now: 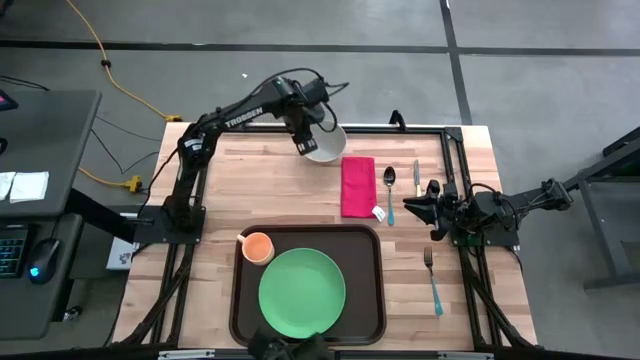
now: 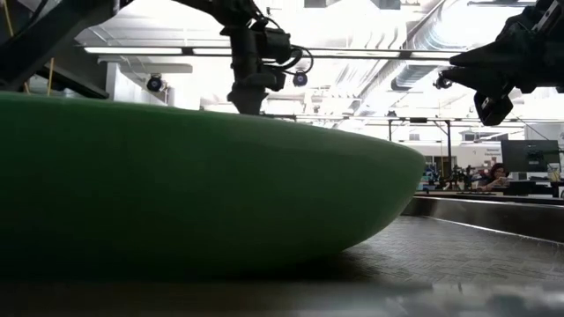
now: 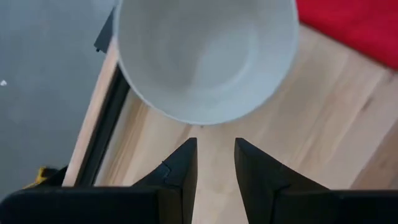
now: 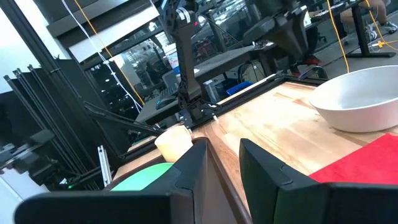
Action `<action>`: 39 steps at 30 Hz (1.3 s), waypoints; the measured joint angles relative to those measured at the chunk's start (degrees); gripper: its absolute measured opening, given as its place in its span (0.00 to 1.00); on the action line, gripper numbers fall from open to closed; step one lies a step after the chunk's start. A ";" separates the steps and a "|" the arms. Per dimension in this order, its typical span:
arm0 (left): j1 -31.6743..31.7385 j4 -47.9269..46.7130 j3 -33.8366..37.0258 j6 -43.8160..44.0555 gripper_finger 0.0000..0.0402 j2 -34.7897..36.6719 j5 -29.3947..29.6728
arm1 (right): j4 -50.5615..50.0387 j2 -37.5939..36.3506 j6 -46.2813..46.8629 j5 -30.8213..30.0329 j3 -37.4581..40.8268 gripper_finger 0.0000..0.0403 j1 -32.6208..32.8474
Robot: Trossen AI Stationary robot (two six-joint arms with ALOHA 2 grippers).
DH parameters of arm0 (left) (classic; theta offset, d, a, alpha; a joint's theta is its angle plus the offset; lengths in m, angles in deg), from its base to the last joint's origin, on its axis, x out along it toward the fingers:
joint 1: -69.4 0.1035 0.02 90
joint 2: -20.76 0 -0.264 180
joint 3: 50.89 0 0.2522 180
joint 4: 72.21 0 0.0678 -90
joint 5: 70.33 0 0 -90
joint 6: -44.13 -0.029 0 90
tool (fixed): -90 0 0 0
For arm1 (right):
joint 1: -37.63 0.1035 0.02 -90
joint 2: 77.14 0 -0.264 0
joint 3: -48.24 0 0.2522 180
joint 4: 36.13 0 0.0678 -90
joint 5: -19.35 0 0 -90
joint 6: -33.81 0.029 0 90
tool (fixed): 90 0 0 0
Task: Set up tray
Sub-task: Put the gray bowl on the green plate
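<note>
Left gripper (image 1: 304, 147) poised at the white bowl (image 1: 326, 143), jaws parted, holding nothing.
Tray (image 1: 372, 290) sat at the bench's near edge; right gripper (image 1: 412, 207) idle, empty, part-open. A shallow pinch might tip the bowl off the far edge.

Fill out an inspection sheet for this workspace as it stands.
Surface: wooden table inside a black metal frame.
Job's things: tray at the near edge, holding a green plate and an orange cup.
Other items: white bowl, red napkin, spoon, knife, fork, all on the wood.
Grippers: left gripper open, empty, poised at the bowl; right gripper open, empty, waiting by the table's right edge.
Cables: yellow cable on the floor.
Surroundings: desk with keyboard and mouse at left.
</note>
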 joint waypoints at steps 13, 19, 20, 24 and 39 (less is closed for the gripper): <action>6.41 2.40 0.00 1.76 0.33 0.00 -5.64 | 0.00 -0.02 0.11 -0.02 0.00 0.18 -0.01; 8.23 2.25 0.00 1.87 0.40 0.00 -6.95 | 0.00 -0.01 0.13 -0.02 0.00 0.18 -0.01; 8.40 2.18 0.00 1.87 0.43 0.00 -6.98 | 0.00 0.00 0.13 -0.02 0.00 0.18 0.00; 8.40 2.44 0.00 1.70 0.54 0.00 -6.73 | 0.00 0.00 0.13 -0.02 0.00 0.18 -0.01; 8.38 3.18 0.02 4.74 0.72 0.00 -6.29 | 0.00 0.00 -0.04 -0.02 0.00 0.18 0.01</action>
